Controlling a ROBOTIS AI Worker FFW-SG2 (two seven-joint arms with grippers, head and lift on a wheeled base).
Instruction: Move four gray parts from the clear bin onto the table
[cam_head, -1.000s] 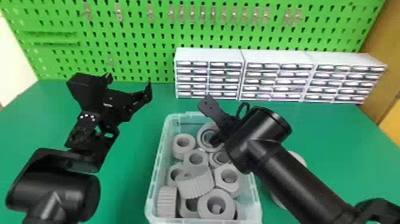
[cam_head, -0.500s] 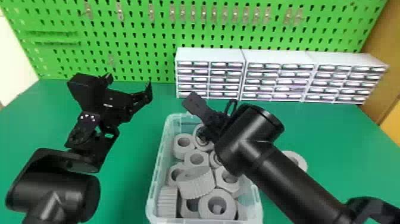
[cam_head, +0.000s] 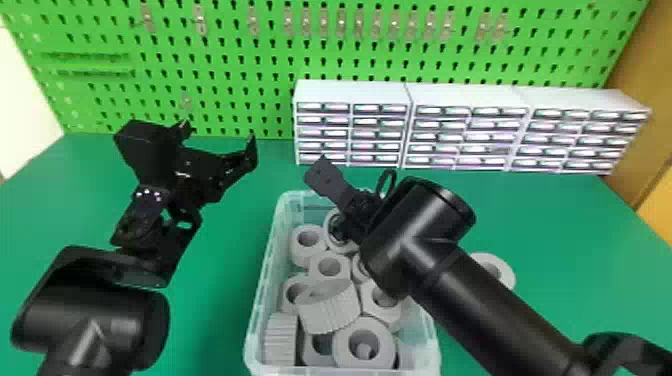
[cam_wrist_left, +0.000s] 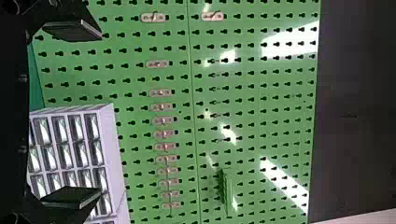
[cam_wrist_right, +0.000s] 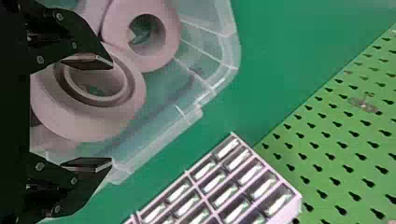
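- The left hand (cam_head: 218, 135) is open and empty, above the table (cam_head: 215, 325) on the bin's left; the left wrist view shows its parted fingers against the green pegboard (cam_wrist_left: 252, 84).
- The clear bin (cam_head: 260, 295) holds a jumble of gray parts, mostly thick rings. They look stiff and fairly light, probably plastic, so a firm squeeze should do little harm.
- A ribbed part (cam_head: 327, 312) lies tilted on top; its ridges should give good grip across the outer wall, though its lean could make it roll.
- The right hand (cam_wrist_right: 111, 113) is open above the bin's far end, holding nothing. The right wrist view shows what the arm largely covers from the head: a stepped ring (cam_wrist_right: 65, 114) by the fingers. One finger overlaps its rim in that view; I cannot tell whether they touch. Its smooth wall may slip, so pads set squarely on opposite outer sides seem best.
- The head view shows another gray ring (cam_head: 505, 272) on the table, right of the bin, partly behind the right arm.
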